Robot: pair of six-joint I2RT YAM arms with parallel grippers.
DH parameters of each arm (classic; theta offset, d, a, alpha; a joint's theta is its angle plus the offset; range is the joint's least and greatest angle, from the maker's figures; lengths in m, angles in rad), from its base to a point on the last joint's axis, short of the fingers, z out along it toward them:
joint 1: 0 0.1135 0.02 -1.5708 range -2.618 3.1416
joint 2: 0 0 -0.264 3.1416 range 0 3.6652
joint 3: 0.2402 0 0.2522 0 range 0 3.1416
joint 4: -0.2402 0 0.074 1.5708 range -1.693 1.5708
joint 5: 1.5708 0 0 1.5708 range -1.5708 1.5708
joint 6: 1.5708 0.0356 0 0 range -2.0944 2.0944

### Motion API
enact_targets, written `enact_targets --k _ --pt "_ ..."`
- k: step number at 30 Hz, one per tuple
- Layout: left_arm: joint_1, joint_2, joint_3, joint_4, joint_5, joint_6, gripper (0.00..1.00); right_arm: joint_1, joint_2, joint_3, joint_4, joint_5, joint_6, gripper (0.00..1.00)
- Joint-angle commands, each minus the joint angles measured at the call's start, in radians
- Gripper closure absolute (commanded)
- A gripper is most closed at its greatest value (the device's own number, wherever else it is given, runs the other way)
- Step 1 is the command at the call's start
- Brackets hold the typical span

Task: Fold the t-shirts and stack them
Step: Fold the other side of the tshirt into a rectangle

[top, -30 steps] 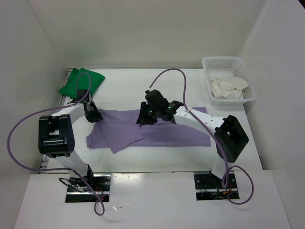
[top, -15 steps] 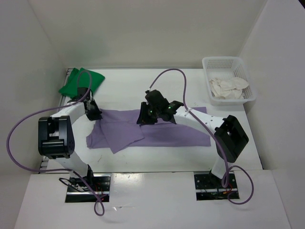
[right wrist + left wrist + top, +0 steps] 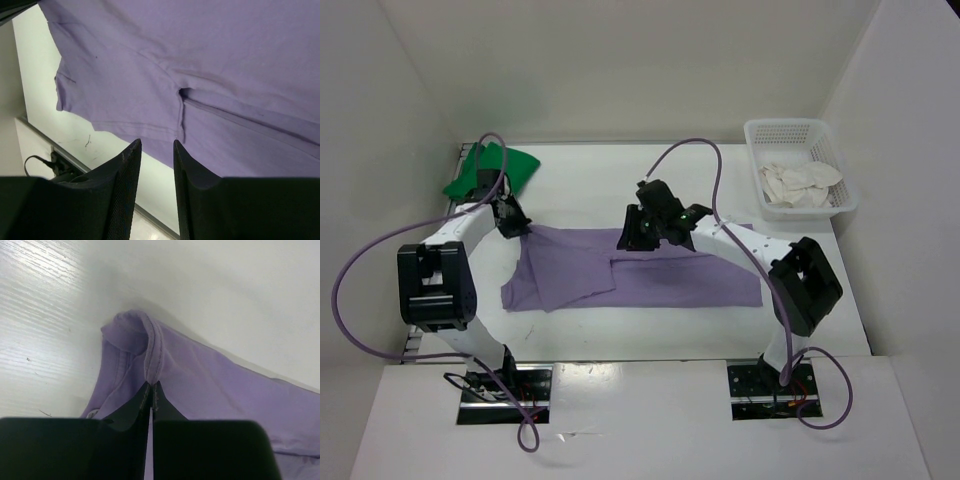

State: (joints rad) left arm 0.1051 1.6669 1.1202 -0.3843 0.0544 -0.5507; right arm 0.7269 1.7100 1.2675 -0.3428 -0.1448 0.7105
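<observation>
Lying crosswise, left-right: lavender shirt (image 3: 670, 281)

table (image 3: 580, 180): white, wood-grained | walls (image 3: 620, 60): plain white, three sides | light: even

White plastic lattice basket (image 3: 788, 125): upright at far right corner of worktop (image 3: 620, 180), near right wall panel (image 3: 910, 150). Worktop surface: white, matt, faint wood grain visible in left wrist view, a few small dark marks on bare areas. Enclosed by plain white panels at rear (image 3: 620, 60), left (image 3: 370, 150) and right.
</observation>
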Motion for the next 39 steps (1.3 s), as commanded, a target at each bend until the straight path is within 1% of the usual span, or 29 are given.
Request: enact_targets --k 1,3,4,6,8,9,10,12,13,14,16,17,19,21,23,24,28,31,34,36,39 --pt "0.008 0.045 0.043 -0.001 -0.047 0.017 0.94 -0.011 0.01 -0.01 0.047 0.023 -0.023 0.62" --pt "0.008 0.07 0.043 -0.001 -0.077 0.017 0.88 -0.021 0.01 -0.01 0.047 0.024 -0.023 0.62" --pt "0.018 0.089 0.043 -0.001 -0.088 0.027 0.74 -0.021 0.01 -0.01 0.047 0.024 -0.032 0.62" --pt "0.027 0.09 0.033 -0.001 -0.088 0.028 0.56 -0.03 0.019 -0.01 0.047 0.024 -0.032 0.61" --pt "0.027 0.076 0.033 -0.001 -0.088 0.018 0.41 -0.03 0.028 0.016 0.047 0.024 -0.042 0.61" --pt "0.027 0.067 0.033 -0.001 -0.088 0.009 0.39 -0.03 0.04 0.026 0.047 0.024 -0.051 0.61" --pt "0.027 0.048 0.033 -0.001 -0.088 0.009 0.39 -0.03 0.04 0.026 0.047 0.024 -0.06 0.61" --pt "0.027 0.015 0.033 -0.013 -0.097 0.009 0.39 -0.03 0.066 0.062 0.047 0.024 -0.071 0.66" --pt "0.027 -0.036 0.02 -0.013 -0.071 0.0 0.39 -0.04 0.075 0.073 0.047 0.024 -0.071 0.7" --pt "0.027 -0.061 0.004 -0.013 -0.058 -0.015 0.42 -0.04 0.088 0.102 0.047 0.033 -0.08 0.8" --pt "0.006 -0.116 -0.005 -0.004 -0.031 -0.026 0.51 -0.04 0.137 0.137 0.047 0.033 -0.091 0.89" --pt "-0.042 -0.116 -0.019 -0.004 -0.031 -0.026 0.54 -0.04 0.155 0.174 0.047 0.033 -0.091 0.95" --pt "-0.082 -0.125 -0.046 -0.004 0.001 -0.052 0.55 -0.04 0.21 0.203 0.071 0.013 -0.112 0.97" --pt "-0.108 -0.116 -0.085 0.022 0.082 -0.104 0.55 -0.04 0.252 0.251 0.093 -0.009 -0.126 0.97" --pt "-0.108 -0.116 -0.161 0.07 0.136 -0.132 0.55 -0.04 0.315 0.317 0.093 -0.018 -0.158 0.9" --pt "-0.119 -0.116 -0.18 0.079 0.145 -0.132 0.55 -0.04 0.335 0.337 0.093 -0.031 -0.169 0.79" --pt "-0.119 -0.105 -0.215 0.079 0.127 -0.132 0.55 -0.04 0.422 0.437 0.05 -0.032 -0.224 0.61" --pt "-0.119 -0.082 -0.233 0.079 0.127 -0.132 0.55 -0.04 0.496 0.51 0.002 -0.032 -0.247 0.54" --pt "-0.119 -0.073 -0.234 0.079 0.127 -0.132 0.55 -0.04 0.553 0.562 -0.019 0.005 -0.276 0.53" --pt "-0.119 -0.073 -0.243 0.079 0.116 -0.132 0.55 -0.04 0.586 0.595 -0.041 0.024 -0.286 0.49" --pt "-0.119 -0.073 -0.254 0.07 0.116 -0.132 0.54 -0.04 0.617 0.632 -0.07 0.037 -0.318 0.49"
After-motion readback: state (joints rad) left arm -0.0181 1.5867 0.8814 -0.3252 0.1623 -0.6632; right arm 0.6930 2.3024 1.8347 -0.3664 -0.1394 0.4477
